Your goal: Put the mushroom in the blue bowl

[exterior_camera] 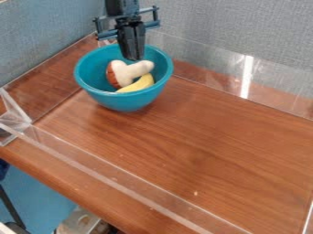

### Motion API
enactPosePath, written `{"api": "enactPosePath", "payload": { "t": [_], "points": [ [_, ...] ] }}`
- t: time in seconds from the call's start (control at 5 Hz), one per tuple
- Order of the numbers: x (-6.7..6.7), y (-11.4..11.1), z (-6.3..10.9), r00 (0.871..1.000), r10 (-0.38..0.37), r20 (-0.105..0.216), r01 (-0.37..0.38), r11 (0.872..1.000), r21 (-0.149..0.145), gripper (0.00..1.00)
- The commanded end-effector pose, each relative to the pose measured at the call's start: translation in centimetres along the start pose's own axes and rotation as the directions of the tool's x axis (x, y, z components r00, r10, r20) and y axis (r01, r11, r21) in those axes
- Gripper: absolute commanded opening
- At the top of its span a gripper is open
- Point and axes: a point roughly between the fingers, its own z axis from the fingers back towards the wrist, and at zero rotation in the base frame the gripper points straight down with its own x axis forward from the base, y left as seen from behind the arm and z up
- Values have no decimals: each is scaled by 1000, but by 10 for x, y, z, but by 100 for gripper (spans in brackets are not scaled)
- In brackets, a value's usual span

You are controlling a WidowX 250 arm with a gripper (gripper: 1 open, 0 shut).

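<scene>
Camera: mushroom (124, 71) inside blue bowl (124, 80)

Textured grey walls meet behind my brown wooden tabletop.
I see the mottled grey back wall (232, 32) and the blue-grey side wall (43, 37), the glossy reddish-brown wooden tabletop (208, 155), clear plastic edging (116, 183) and a bright vertical reflection (247, 77).

No readable text, labels, brands, numbers or signs anywhere in view.
</scene>
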Motion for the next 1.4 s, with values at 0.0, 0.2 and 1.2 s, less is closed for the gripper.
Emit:
{"api": "enactPosePath", "payload": {
  "t": [0.0, 0.2, 1.2],
  "points": [
    [13, -4, 23, 998, -25, 55, 27, 998, -51, 0],
    [11, -9, 21, 995, -82, 58, 84, 996, -39, 0],
    [-23, -16, 51, 972, -212, 96, 216, 976, -35, 100]
  ]
}}
